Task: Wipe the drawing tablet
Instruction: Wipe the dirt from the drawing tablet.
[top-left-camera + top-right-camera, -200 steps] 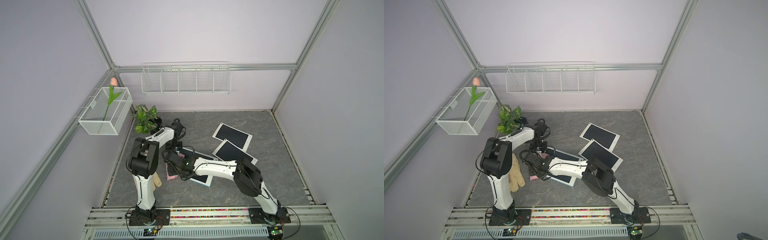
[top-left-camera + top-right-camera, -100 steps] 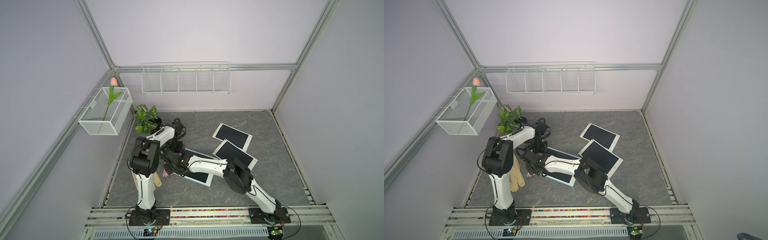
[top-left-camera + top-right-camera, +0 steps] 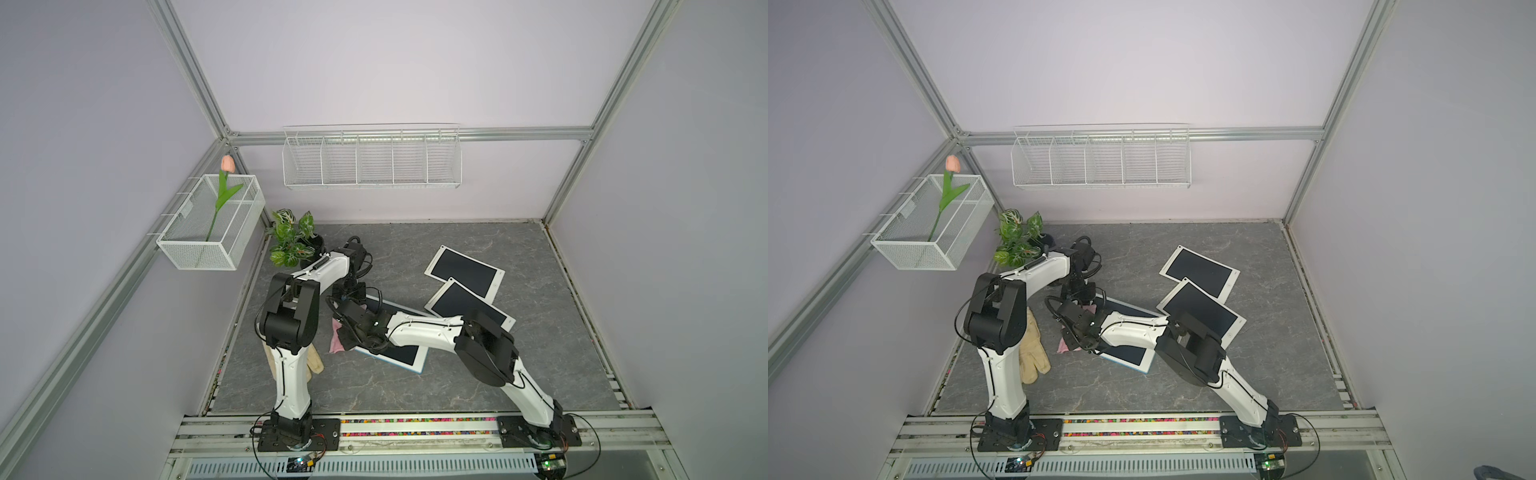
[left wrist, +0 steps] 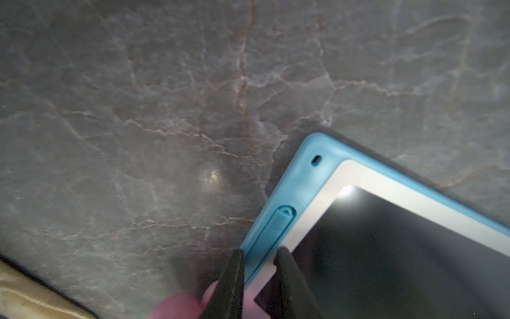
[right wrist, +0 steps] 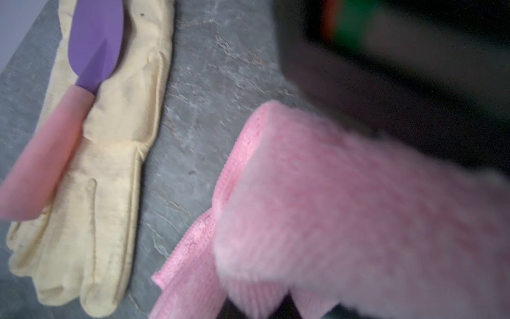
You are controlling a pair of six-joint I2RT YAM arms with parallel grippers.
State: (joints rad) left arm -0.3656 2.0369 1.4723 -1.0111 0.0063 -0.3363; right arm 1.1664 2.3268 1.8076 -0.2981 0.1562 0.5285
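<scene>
Wiping looks to be in hand rather than finished. The drawing tablet (image 3: 409,356) lies flat on the bench (image 3: 540,365), near the left arm's side, with the right arm stretched across it. The left pincer (image 4: 260,252) is nipped onto the tablet's blue rim beside a corner, one jaw outside the rim and one on the white border, which I take as steadying it. The right pincer (image 3: 351,332) is pressed together on a bunched pink cloth (image 5: 345,207), which fills about a third of the right wrist view. In both top views the cloth sits at the tablet's edge nearest the left arm and hangs partly over onto the bench.

The stretch of dark screen seen in the left wrist view shows no marks. Much of the screen is hidden under the right arm, so I cannot tell how much has been covered. By my reckoning the far part of the screen is yet to be gone over.

Two other tablets (image 3: 465,272) lie one partly over the other, and a pale glove (image 5: 105,165) rests near the cloth.
</scene>
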